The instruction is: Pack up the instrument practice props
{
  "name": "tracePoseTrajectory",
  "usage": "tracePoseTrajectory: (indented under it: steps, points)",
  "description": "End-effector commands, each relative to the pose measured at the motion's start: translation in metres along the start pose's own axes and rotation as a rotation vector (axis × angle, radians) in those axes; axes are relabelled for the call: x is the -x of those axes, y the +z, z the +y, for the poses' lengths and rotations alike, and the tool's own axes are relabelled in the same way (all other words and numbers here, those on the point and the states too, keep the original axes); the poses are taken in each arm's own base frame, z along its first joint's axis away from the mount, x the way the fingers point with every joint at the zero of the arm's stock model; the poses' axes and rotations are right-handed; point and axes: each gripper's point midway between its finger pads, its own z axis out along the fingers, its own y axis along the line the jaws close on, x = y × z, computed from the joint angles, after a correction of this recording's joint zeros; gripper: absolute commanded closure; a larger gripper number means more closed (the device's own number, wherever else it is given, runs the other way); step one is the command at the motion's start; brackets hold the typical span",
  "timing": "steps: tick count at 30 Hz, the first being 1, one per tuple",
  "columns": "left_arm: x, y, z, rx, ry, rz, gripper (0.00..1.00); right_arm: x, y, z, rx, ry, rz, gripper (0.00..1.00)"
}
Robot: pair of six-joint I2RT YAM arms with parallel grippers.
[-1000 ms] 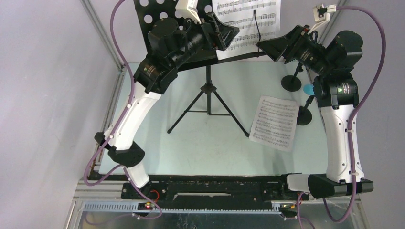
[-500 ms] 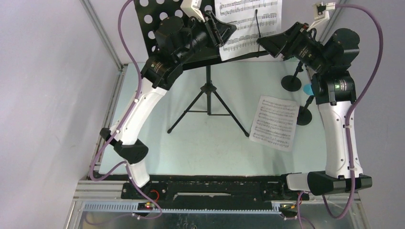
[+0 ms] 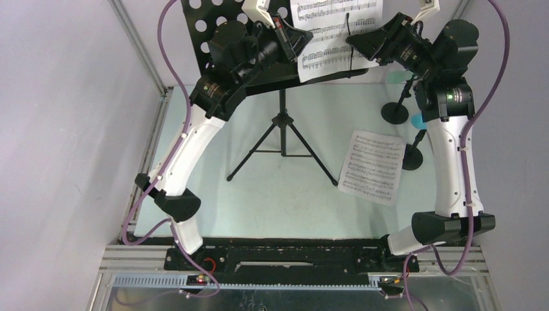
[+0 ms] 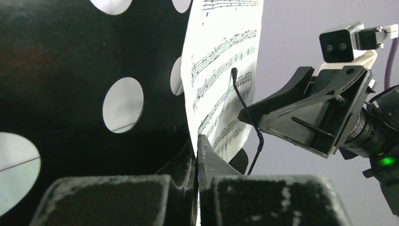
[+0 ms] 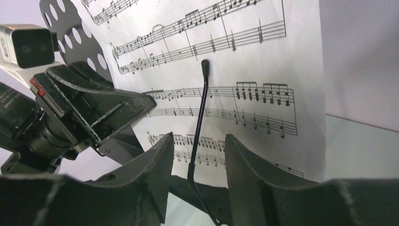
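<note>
L pincer (image 4: 197,147) clamped on sheet-music page (image 4: 221,66) at its left edge. The page runs up ahead against rack desk (image 4: 61,94). R pincer (image 5: 197,155) half-open; I see retaining wire (image 5: 203,103) upright betw its tips, so R's nearer.

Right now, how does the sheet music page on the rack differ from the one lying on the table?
The page on the rack stands upright against the perforated desk; the page on the table lies flat. The rack page sits behind a wire arm with the left tool shut on its edge; the table page is untouched. Both are white printed music.
</note>
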Motion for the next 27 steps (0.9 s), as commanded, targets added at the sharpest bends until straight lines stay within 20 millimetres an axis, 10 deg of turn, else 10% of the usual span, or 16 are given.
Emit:
tracePoseTrajectory:
  steps: [1,5,18,27]
  points:
    - [0.01,-0.005,-0.002,-0.008,0.014,-0.028,1.0,0.015,0.002,0.017,0.052,-0.011,-0.021,0.53]
    - [0.01,-0.005,-0.002,-0.009,0.01,-0.028,1.0,0.017,0.006,0.016,0.049,-0.009,-0.016,0.67]
    - [0.011,-0.008,-0.003,-0.01,0.013,-0.027,1.0,0.011,0.012,0.021,0.089,-0.002,0.008,0.7]
    - [0.023,-0.019,-0.006,-0.011,0.001,-0.049,1.0,0.014,0.009,0.026,0.101,-0.027,-0.009,1.0]
